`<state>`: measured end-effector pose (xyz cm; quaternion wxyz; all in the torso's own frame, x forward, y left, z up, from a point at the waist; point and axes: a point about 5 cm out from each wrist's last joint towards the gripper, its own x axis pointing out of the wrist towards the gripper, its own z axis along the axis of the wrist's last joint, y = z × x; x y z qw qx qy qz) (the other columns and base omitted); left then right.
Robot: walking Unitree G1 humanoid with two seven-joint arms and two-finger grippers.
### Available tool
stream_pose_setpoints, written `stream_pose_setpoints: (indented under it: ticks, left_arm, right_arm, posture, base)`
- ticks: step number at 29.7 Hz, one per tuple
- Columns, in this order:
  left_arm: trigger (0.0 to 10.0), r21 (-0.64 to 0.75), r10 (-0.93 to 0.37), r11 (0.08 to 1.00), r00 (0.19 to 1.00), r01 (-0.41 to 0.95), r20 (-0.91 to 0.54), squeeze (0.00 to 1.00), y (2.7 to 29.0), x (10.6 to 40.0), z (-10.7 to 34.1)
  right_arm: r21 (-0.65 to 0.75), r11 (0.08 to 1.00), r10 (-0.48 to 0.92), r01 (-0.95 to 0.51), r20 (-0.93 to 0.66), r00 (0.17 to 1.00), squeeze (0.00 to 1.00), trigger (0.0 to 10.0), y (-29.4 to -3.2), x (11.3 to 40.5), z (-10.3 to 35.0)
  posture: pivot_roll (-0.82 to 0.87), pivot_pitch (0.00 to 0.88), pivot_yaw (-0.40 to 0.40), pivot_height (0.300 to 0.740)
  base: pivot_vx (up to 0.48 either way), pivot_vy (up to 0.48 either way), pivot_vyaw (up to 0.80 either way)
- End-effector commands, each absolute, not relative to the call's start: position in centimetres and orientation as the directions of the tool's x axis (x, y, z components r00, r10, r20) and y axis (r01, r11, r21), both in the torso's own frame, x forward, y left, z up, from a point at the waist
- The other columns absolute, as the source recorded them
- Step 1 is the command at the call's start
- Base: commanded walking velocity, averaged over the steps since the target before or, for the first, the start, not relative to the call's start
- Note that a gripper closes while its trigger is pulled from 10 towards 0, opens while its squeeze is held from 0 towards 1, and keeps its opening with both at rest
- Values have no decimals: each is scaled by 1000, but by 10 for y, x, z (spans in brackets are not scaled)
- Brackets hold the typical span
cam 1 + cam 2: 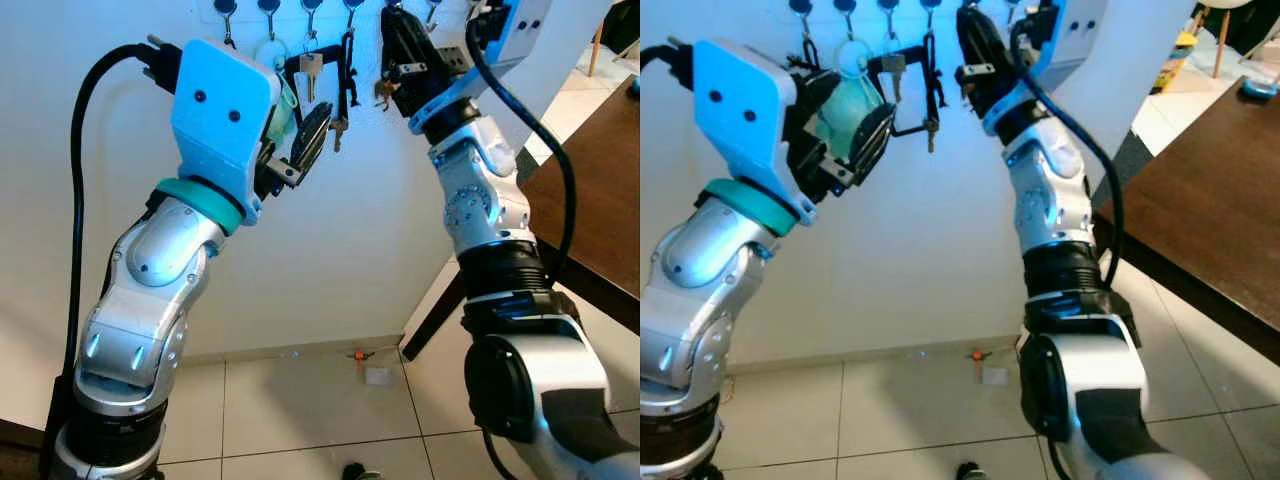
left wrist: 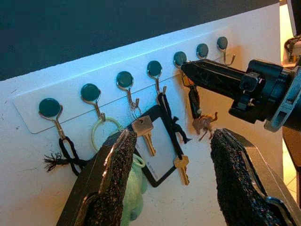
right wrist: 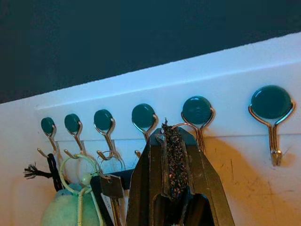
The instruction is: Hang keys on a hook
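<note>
We hold the right claw [image 2: 188, 68] clamped on the keys [image 2: 203, 123] at a hook [image 2: 180, 60], left claw [image 2: 171, 179] released nearby; next, probably seat ring, release.

White wall [image 1: 330, 250], pale tiled floor [image 1: 300, 410], dark wooden table [image 1: 600, 190] at right.
</note>
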<state>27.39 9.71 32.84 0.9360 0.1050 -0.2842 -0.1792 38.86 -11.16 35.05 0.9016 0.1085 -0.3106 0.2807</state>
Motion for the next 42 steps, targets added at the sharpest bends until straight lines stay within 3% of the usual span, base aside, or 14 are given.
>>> stream_pose_setpoints:
  ticks: [1, 21, 29, 42]
  left_arm:
    - [10000, 302, -395, 913, 773, 273, 497, 0, 97, 272, 328]
    - [10000, 300, -390, 916, 774, 267, 499, 0, 98, 271, 329]
    - [10000, 299, -392, 915, 775, 271, 496, 0, 97, 272, 329]
    - [10000, 299, -390, 915, 777, 270, 495, 0, 97, 272, 329]
  right_arm:
    - [20, 808, 450, -588, 623, 640, 0, 10000, -108, 389, 351]
    - [80, 811, 423, -579, 605, 675, 0, 10000, -110, 394, 346]
    - [-10, 803, 476, -595, 611, 632, 0, 10000, -105, 389, 347]
    - [-27, 803, 482, -595, 617, 622, 0, 10000, -104, 386, 345]
  posture:
    - [23, 120, 81, 740]
    - [24, 128, 79, 740]
    - [21, 131, 83, 740]
    - [23, 134, 83, 740]
  base:
    - [0, 0, 0]
    - [0, 0, 0]
    - [0, 0, 0]
    - [0, 0, 0]
